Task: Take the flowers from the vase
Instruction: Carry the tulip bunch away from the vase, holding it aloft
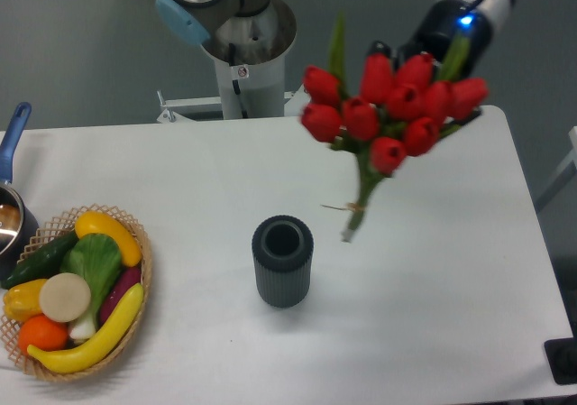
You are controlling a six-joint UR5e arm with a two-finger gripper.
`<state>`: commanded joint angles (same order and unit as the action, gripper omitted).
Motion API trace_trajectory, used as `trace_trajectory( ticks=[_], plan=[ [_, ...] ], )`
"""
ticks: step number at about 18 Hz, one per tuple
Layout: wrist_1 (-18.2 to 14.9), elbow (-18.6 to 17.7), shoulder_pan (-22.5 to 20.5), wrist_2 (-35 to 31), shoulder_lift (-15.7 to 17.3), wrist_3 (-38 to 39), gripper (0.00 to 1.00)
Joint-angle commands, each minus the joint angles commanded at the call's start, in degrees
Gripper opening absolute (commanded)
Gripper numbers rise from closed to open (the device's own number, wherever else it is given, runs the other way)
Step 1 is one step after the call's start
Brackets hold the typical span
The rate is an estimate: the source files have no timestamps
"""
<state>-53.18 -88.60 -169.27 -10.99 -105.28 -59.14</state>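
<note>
The flowers (389, 125) hang in the air, stems clear of the vase (282, 261) and to its right; the gripper (448, 62) sits behind the blooms, presumably clamped on them, though its fingers are hidden; the lift looks done; next comes carrying them further right, away from the vase.

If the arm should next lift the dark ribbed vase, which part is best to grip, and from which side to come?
Probably from straight above, closing the fingers across the ribbed outer wall of the vase near its rim. It stands upright with its round mouth empty, and bare table surrounds it. The flowers hang clear to its right, in front of the gripper, and the basket sits apart on the left.
</note>
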Motion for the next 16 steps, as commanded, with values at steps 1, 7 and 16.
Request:
trace_trajectory(
  ticks=[1,7,16],
  plan=[
    [0.4,0.1,-0.6,0.0,-0.5,-0.9,0.41],
    [0.6,0.2,-3.2,0.0,-2.8,-4.8,0.41],
    [1.0,0.3,-4.5,-0.1,-4.0,-7.3,0.41]
  ],
)
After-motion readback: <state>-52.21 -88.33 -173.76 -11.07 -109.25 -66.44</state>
